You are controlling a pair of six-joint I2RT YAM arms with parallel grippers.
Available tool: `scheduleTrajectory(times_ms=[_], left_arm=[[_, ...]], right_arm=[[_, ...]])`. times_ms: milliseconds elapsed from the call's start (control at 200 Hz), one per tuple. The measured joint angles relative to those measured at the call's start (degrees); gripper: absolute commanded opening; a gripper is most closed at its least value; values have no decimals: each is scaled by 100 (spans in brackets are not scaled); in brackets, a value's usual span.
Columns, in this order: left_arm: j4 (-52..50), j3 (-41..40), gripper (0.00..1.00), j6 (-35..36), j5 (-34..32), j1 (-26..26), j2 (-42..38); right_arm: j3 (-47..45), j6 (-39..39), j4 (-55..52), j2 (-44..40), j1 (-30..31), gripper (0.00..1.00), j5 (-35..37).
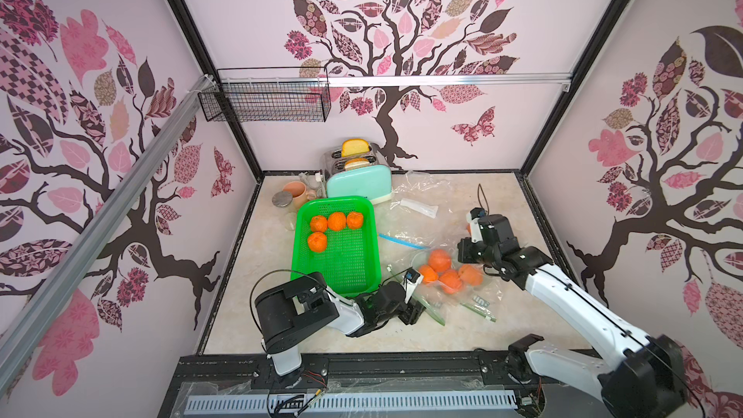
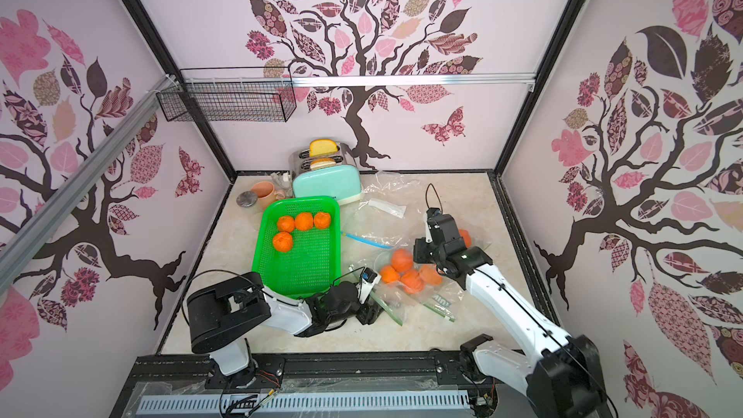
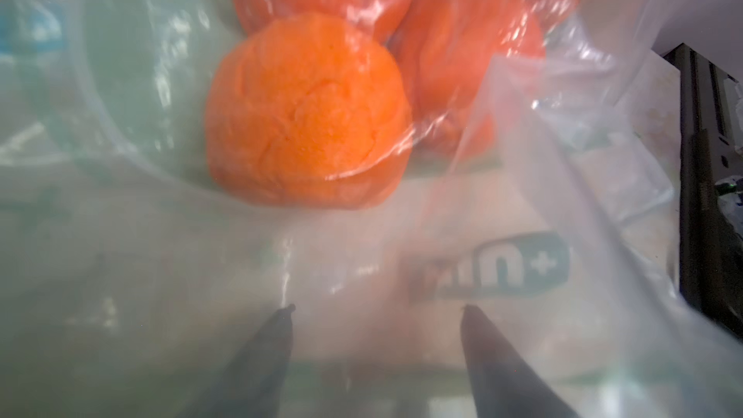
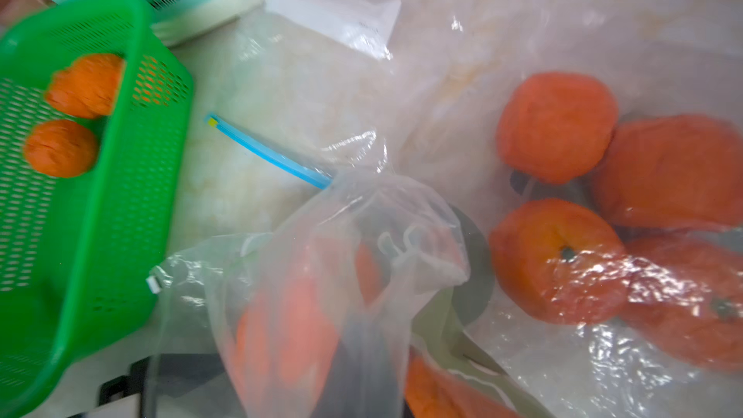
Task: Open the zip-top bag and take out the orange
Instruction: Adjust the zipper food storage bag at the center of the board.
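Observation:
The clear zip-top bag point(image 1: 478, 295) lies right of centre on the table in both top views, with several oranges point(image 1: 439, 260) inside. My left gripper point(image 1: 418, 309) sits low at the bag's green zip edge. In the left wrist view it point(image 3: 378, 311) is open, its dark fingers point(image 3: 273, 339) blurred behind the film, and an orange point(image 3: 307, 114) lies just ahead. My right gripper point(image 1: 466, 253) is at the bag's far side. The right wrist view shows it point(image 4: 362, 355) shut, with bag film point(image 4: 362, 215) bunched up around it. Another orange point(image 2: 464, 237) shows behind it.
A green basket point(image 1: 295, 251) holding several oranges stands left of the bag. A mint toaster point(image 1: 358, 184) with bread, a pink mug point(image 1: 295, 193) and a jar stand at the back. A bag with a blue zip point(image 1: 398, 241) and more oranges in it lies behind the clear bag. A wire basket point(image 1: 265, 100) hangs on the wall.

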Motion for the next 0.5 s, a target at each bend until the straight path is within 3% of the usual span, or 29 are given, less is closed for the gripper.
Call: scheduleTrajectory(times_ms=[120, 255, 405, 500], left_arm=[[105, 0, 69, -22, 0, 0, 83], [236, 2, 69, -46, -17, 2, 157], [313, 13, 69, -46, -31, 2, 203], [339, 68, 68, -46, -37, 2, 262]], right_arm=[[48, 87, 98, -433, 0, 1, -50], [-256, 157, 236, -236, 0, 8, -66], [-621, 262, 243, 140, 0, 23, -48], [-640, 337, 299, 297, -2, 38, -44]])
